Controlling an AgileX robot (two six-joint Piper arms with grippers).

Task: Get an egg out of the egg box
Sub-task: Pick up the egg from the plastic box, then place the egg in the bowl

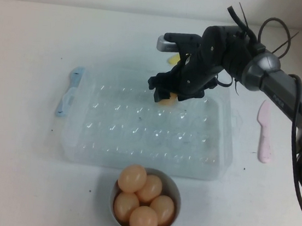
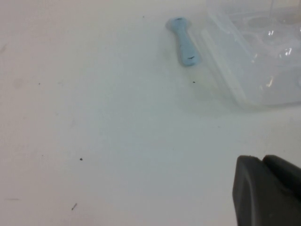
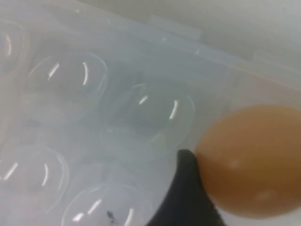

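Right gripper closes on egg (in egg box); left gripper parked.

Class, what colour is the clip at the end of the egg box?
Light blue clip on the egg box; clearest in the left wrist view.

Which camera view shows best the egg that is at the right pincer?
The right wrist view: the egg fills much of it, touching a dark fingertip. In the high view the right pincer, over the egg box, hides most of it. The left wrist view shows no egg, but does show the parked left pincer.
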